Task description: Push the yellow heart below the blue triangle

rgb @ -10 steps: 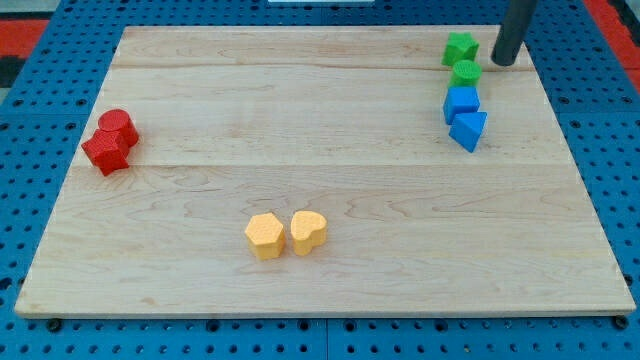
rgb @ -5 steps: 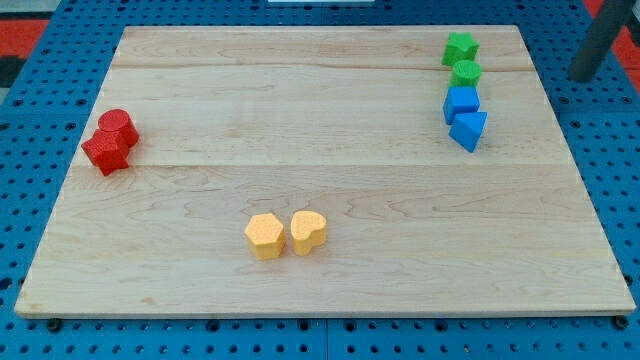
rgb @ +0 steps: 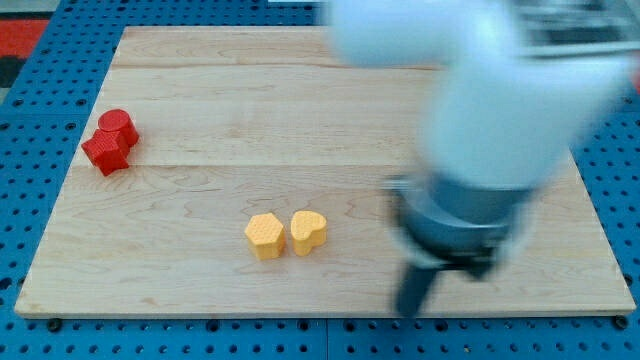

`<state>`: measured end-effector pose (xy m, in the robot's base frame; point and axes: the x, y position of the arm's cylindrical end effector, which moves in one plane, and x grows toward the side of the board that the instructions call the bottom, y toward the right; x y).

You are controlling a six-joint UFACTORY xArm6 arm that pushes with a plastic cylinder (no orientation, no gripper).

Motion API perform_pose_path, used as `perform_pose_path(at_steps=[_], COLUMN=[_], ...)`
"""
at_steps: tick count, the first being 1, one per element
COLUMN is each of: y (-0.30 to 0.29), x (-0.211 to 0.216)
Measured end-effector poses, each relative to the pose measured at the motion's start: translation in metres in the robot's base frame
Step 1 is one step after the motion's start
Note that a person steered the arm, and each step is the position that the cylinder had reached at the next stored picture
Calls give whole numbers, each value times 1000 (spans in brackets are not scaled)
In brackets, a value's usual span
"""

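The yellow heart (rgb: 308, 231) lies near the board's bottom middle, touching a yellow hexagon (rgb: 264, 236) on its left. My arm, blurred by motion, fills the view's right and top. The dark rod hangs from it, and my tip (rgb: 411, 312) is near the board's bottom edge, well to the right of the yellow heart and a little lower, apart from it. The arm hides the blue triangle and the other blue and green blocks at the view's upper right.
A red cylinder (rgb: 118, 125) and a red star-like block (rgb: 106, 152) sit together at the left edge of the wooden board (rgb: 200, 90). A blue pegboard surrounds the board.
The rod was at the top right by the green blocks, then off the board's right edge. Now the arm has swung down across the right side, covering the blue and green blocks. No block has moved.
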<state>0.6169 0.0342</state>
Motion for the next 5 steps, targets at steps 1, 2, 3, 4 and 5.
perform_pose_path(at_steps=[1,2,3,4,5], y=[-107,-144,-150,-88,-45], x=[-12,-50,-76,-81,-81])
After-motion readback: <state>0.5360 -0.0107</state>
